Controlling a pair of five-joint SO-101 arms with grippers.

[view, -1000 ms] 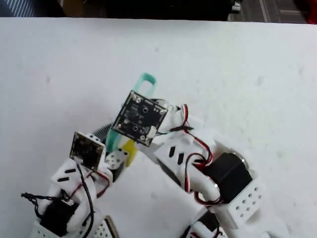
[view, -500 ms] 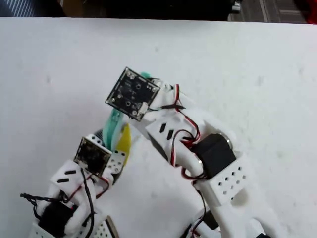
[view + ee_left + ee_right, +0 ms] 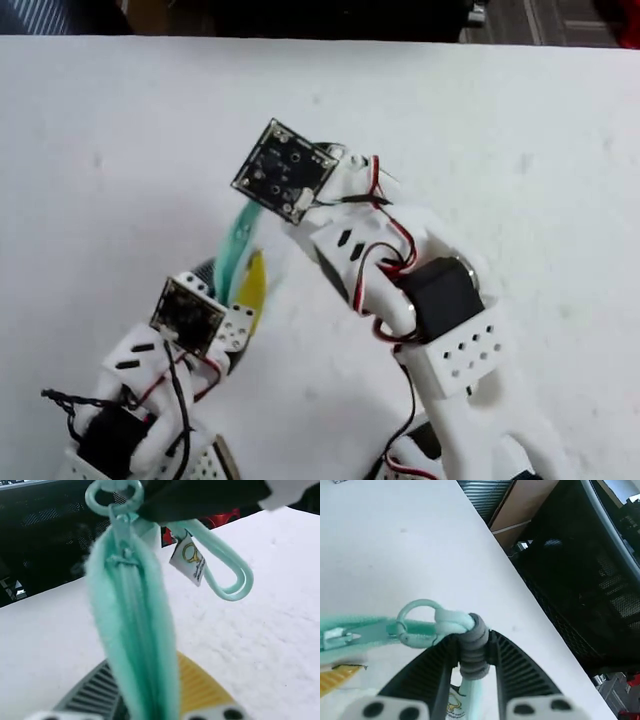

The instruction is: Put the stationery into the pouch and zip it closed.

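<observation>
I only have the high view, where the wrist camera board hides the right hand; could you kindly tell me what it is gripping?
Observer: The right hand is shut on the grey band wrapped round the pouch's carry strap, just beside the ring.
Operator: Thank you. How does the left hand hold the pouch?
Observer: The left hand clamps the pouch between its yellow and grey fingers, with the zip edge turned toward its camera.
Operator: Does the zip look open there?
Observer: The stretch of zip seen from the left wrist looks closed up to the ring.
</observation>
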